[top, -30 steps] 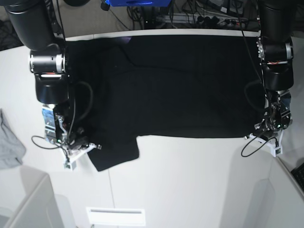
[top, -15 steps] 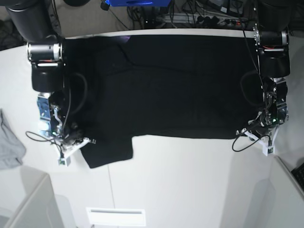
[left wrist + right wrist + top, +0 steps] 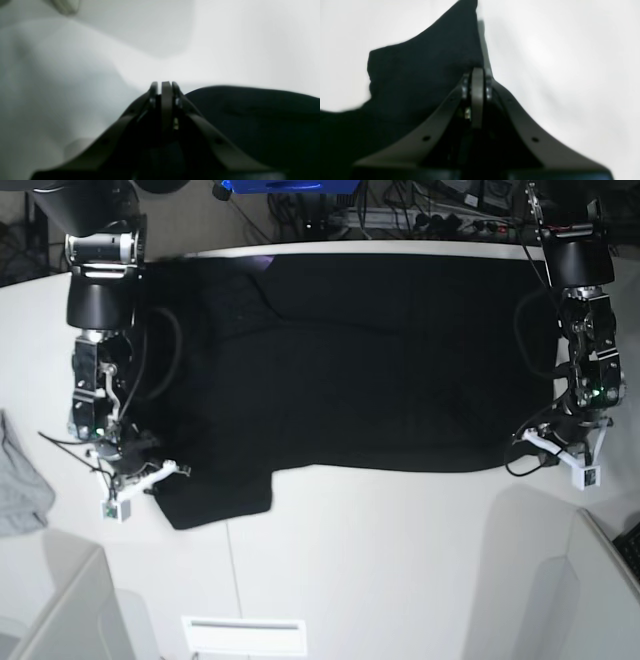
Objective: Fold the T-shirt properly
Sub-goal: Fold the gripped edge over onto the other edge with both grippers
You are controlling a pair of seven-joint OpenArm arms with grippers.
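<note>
Now the near edge of the T-shirt [image 3: 370, 370] lies about as far from the front of the white table [image 3: 380, 570] as it did a second ago, and the sleeve flap at the near corner has slid outward. The right gripper [image 3: 150, 470], on the base view's left, has its jaws pressed together at that sleeve corner; its wrist view shows the black cloth running up to the closed tips, so it seems to pinch the hem, though the blur hides the contact itself. The left gripper [image 3: 560, 445], on the opposite side, is likewise closed at the shirt's near corner, with cloth just beside its tips. Both arms have risen over that second. Farther off, the shirt spreads flat and dark across the table, its far edge at the rear rim. My reading: the shirt's near edge is being lifted, so folding proper has begun.
</note>
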